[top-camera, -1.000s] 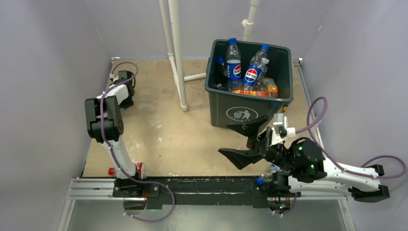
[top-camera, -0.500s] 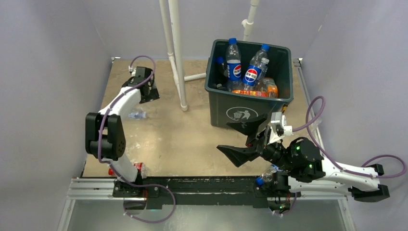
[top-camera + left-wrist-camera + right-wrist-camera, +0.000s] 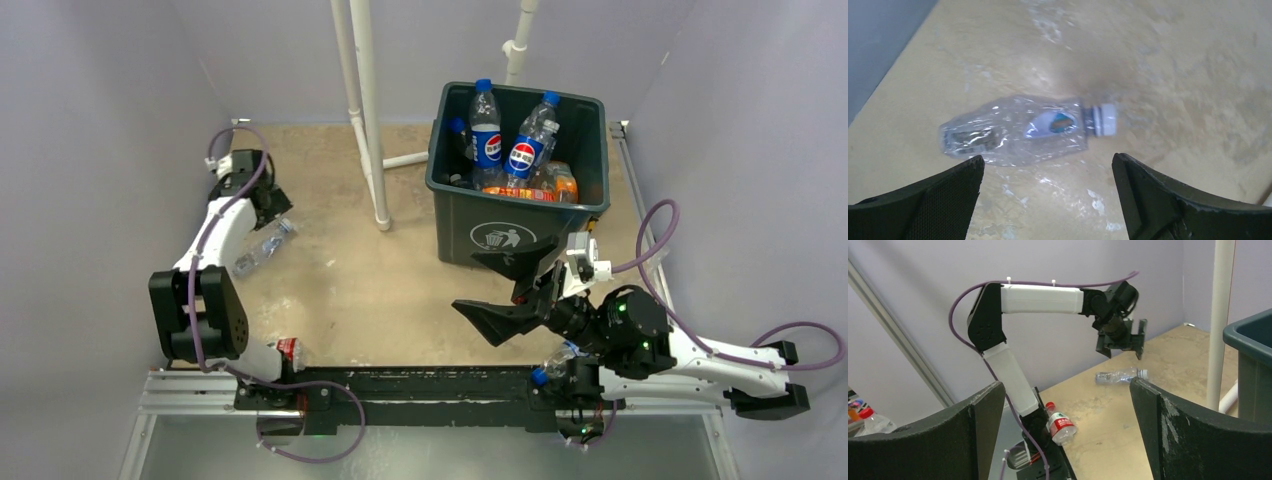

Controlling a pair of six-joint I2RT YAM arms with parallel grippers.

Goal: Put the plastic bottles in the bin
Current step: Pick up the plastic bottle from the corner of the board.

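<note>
The desk (image 3: pixel 400 290) is imaged from overhead; one crushed bottle (image 3: pixel 1013 131) is imaged closely from the left wrist, distantly from the right.

Soft, even light all round, cool purple cast off the walls (image 3: pixel 90 120), barely any shadows. Left wrist view is motion-smeared: the crushed bottle (image 3: pixel 1013 131) looks ghosted, and shiny glare patches streak the table (image 3: pixel 1173 60). Right wrist view looks crisp farther out.

one bin (image 3: pixel 470 212). three loose plastic bottles on the table (image 3: pixel 400 290): clear bottle (image 3: pixel 262 245), red-labelled bottle (image 3: pixel 289 350), blue-capped bottle (image 3: pixel 556 358). in the bin, two pepsi bottles (image 3: pixel 487 145) upright, others uncountable.
</note>
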